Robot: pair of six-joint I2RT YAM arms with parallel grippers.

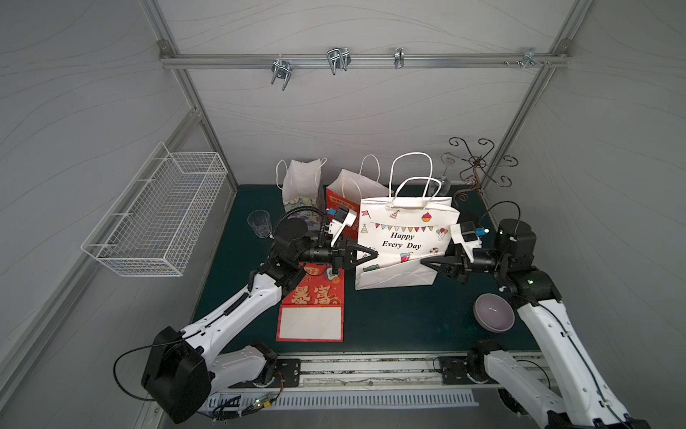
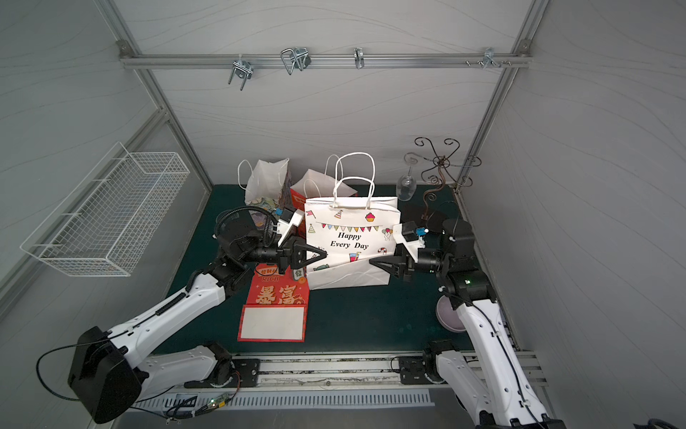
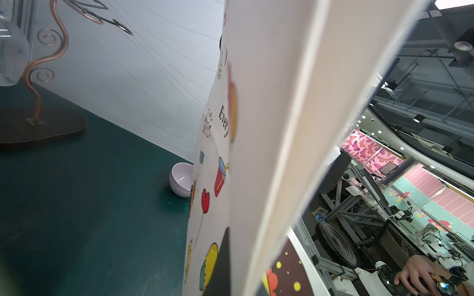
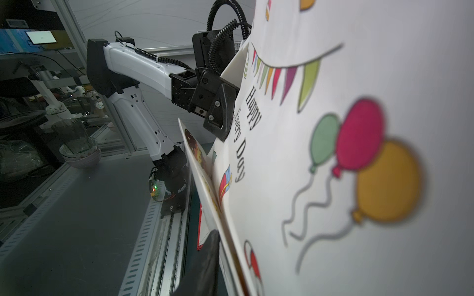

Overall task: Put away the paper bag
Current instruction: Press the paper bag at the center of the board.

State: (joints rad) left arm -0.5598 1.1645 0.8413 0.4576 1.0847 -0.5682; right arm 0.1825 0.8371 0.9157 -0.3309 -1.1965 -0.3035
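Left gripper (image 1: 375, 254) is being clamped shut on the left edge of the bag (image 1: 402, 241), right gripper (image 1: 423, 262) on its right edge, with the bag being held upright mid-mat (image 1: 389, 323), just beside a flat red bag (image 1: 312, 297).

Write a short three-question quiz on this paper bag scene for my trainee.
1. True or false: the white bag lies flat on the table.
2. Where does the left gripper meet the white bag? A) a handle B) a side edge C) the bottom
3. How many paper bags are on the table in all?

Key:
1. False. It stands upright.
2. B
3. Four: the white bag, the flat red bag, and at the back the patterned bag and the red-fronted bag.
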